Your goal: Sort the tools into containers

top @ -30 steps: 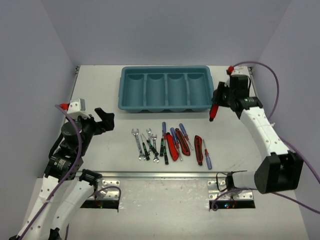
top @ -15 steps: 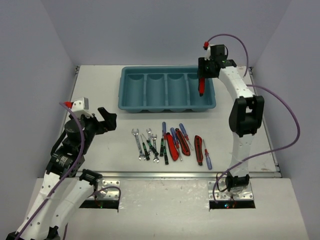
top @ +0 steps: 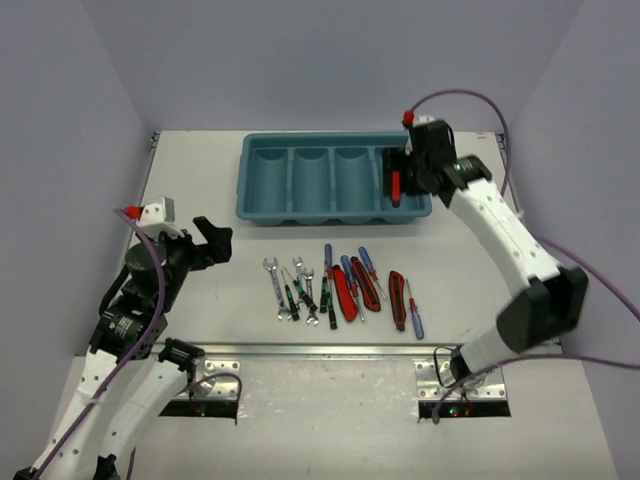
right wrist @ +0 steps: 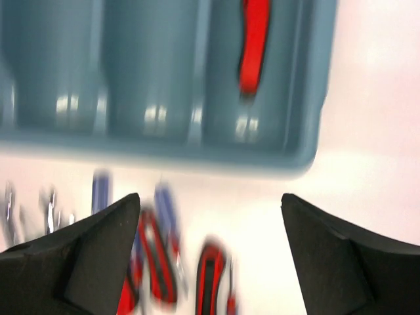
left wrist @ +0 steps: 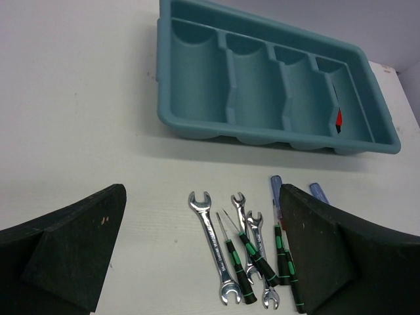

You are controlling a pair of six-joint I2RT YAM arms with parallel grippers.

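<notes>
Item 1. My right gripper (top: 404, 176): upper right of centre in the overhead view, above the right end of the tray (top: 330, 137). The jaws stand wide apart with nothing between them.

Item 2. One red-and-black utility knife (top: 396, 187): in the tray's rightmost compartment, lying lengthwise. My right wrist view is blurred and shows it at upper centre-right (right wrist: 252, 49), clear of my fingers.

Item 3. The other three compartments: no tool shows in them from overhead.

Item 4. My left gripper (top: 214, 240): left of centre in the overhead view, above bare table (top: 200, 180). The jaws are spread wide and hold nothing.

Item 5. Unsorted tools on the table, centre of the overhead view, below the tray:
- silver wrenches (top: 272, 285), at the left of the group
- green-black drivers (top: 292, 300), among the wrenches
- blue-handled screwdrivers (top: 345, 265), further right
- three more red-and-black knives (top: 345, 293), mixed with the screwdrivers

My left wrist view shows the wrenches (left wrist: 213, 246) at lower centre and the tray (left wrist: 262, 134) across the top.
</notes>
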